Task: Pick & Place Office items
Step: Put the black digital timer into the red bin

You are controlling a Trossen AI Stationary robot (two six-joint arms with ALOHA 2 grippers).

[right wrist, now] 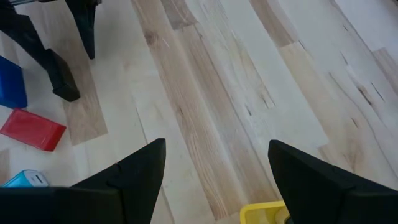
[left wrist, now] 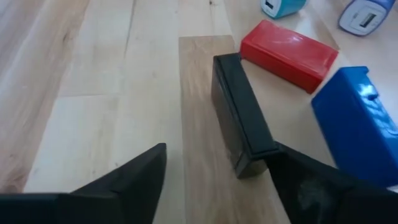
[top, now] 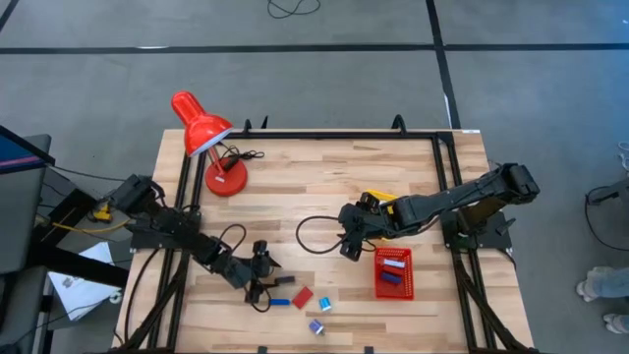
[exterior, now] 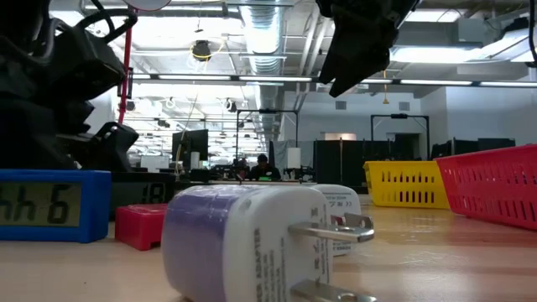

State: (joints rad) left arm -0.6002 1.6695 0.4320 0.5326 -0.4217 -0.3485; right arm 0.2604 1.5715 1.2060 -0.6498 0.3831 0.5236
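- Two dark arms reach over a pale wooden table [top: 324, 187] from opposite sides.
- Left gripper [left wrist: 214, 171] sits low near the front edge of the table, its fingers spread on either side of a black bar [left wrist: 239, 112]; one finger looks to be touching the bar's end, though whether it is actually gripped cannot be told.
- Just beside that bar lie a blue block [left wrist: 360, 127] and a red block [left wrist: 289, 53], the red one flat on the wood.
- Beyond the red block are two small plug adapters, a light-blue one [left wrist: 280, 6] and a white-and-purple one [left wrist: 364, 15].
- From above, the same group shows as a small scatter at the front of the table: red block [top: 302, 297], light-blue piece [top: 325, 305], purple-and-white adapter [top: 316, 326].
- Right gripper [right wrist: 214, 165] hangs above bare wood near the middle of the table, fingers apart and holding nothing.
- Red mesh basket [top: 394, 285] stands near the right gripper, with a few blue and red pieces [top: 393, 267] inside; what they are is too small to tell.
- Yellow tray [top: 379, 200] sits partly under the right arm.
- Red desk lamp [top: 208, 138] stands at the far left of the table, well apart from the small items.
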